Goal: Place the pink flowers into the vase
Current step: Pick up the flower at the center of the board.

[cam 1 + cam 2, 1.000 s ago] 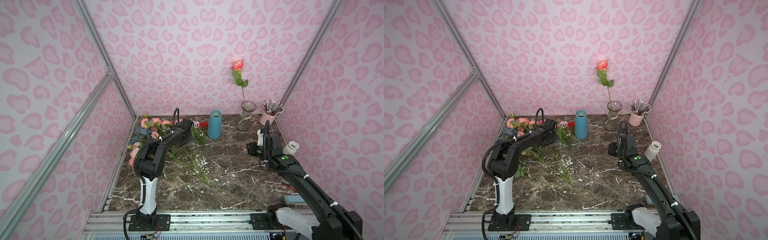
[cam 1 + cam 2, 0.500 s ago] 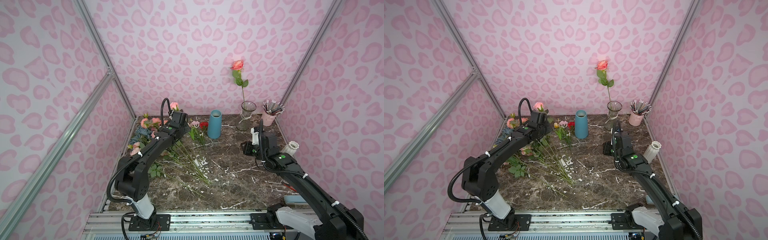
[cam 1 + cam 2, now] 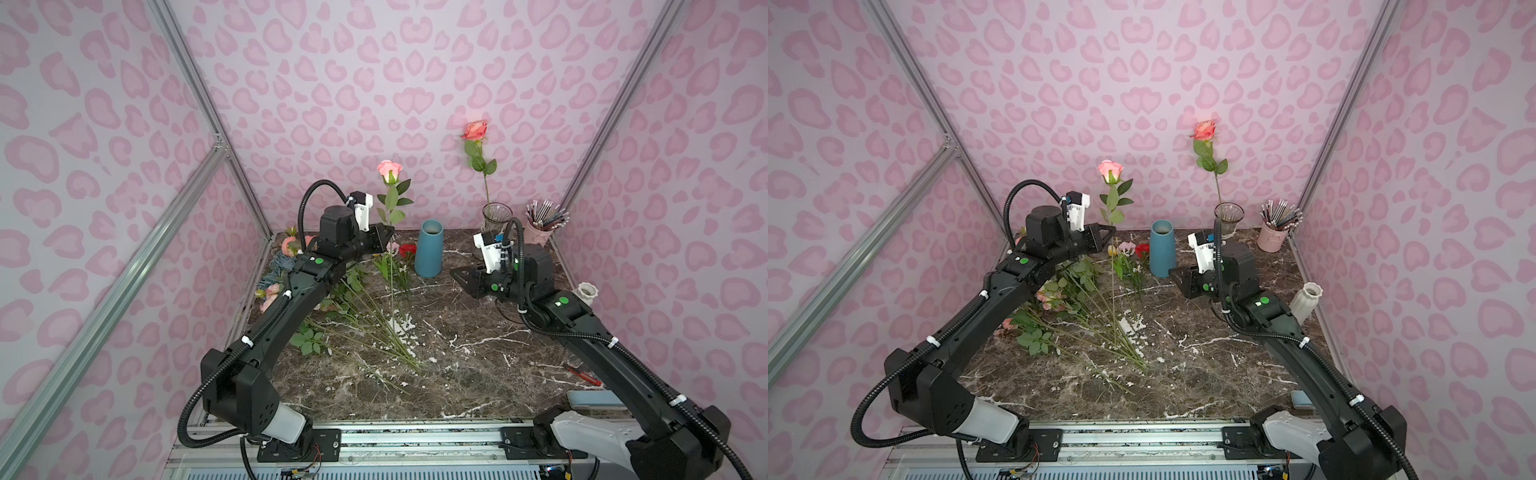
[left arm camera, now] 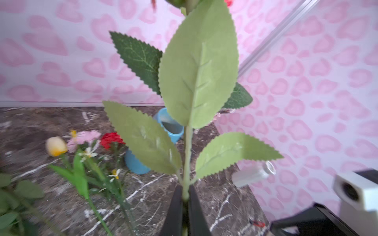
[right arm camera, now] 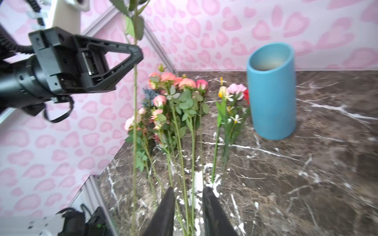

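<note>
Glass vase (image 3: 496, 215) at the back of the marble table (image 3: 478, 353), holding one salmon-pink rose (image 3: 474, 130) that stands upright on its stem. Just beside it, toward the right wall, a pink cup (image 3: 541, 237) is filled with pencils (image 3: 545, 212). The blue vase (image 3: 429, 249) stands upright, well apart from the glass vase, and the right wrist view shows its bare inner wall. A small white vase (image 3: 586, 293) stands by the right wall, its inside hidden.

The left gripper (image 3: 388, 233) is pressed together on the stem of a pink rose (image 3: 389, 170), held upright beside the blue vase and outside every container. The right gripper (image 3: 457, 276) is raised high near the blue vase, fingers slightly spread and gripping no stem. The other pink flowers (image 5: 169, 81) lie heaped on the table by the left wall.
</note>
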Tool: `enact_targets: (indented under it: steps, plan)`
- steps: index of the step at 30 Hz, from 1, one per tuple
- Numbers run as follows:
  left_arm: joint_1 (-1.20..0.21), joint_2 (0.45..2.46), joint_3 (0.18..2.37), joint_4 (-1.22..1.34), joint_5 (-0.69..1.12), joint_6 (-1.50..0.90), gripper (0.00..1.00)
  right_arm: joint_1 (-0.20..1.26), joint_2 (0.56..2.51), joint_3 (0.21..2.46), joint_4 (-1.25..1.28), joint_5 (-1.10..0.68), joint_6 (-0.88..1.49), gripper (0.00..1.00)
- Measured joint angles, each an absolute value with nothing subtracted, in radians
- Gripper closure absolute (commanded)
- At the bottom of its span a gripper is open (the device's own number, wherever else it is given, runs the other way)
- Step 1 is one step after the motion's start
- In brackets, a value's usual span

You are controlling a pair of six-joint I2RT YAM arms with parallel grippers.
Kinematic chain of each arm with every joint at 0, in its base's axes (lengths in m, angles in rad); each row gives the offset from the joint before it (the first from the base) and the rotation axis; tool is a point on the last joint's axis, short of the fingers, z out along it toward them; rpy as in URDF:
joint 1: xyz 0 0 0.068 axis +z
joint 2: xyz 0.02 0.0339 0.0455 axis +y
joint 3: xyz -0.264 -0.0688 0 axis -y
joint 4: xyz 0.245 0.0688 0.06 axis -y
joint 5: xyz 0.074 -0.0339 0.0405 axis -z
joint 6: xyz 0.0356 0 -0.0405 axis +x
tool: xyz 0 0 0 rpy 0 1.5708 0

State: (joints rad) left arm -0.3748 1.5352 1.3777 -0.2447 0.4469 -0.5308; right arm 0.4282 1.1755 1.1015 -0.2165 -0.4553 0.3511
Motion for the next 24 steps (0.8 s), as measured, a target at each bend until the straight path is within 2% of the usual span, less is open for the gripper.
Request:
enact_targets:
  steps: [4, 10, 24]
  plan:
    - [-0.374, 1.521, 1.334, -0.125, 0.648, -0.553, 0.97, 0.456, 1.211, 1.131, -0.161, -0.532, 0.366, 0.76]
    - [-0.369, 1.494, 1.267, 0.056, 0.827, -0.618, 0.97, 0.468, 1.242, 1.137, -0.041, -0.616, 0.427, 0.77]
    - [-0.369, 1.491, 1.162, 0.356, 0.973, -0.817, 0.97, 0.491, 1.290, 1.129, 0.196, -0.738, 0.517, 0.78]
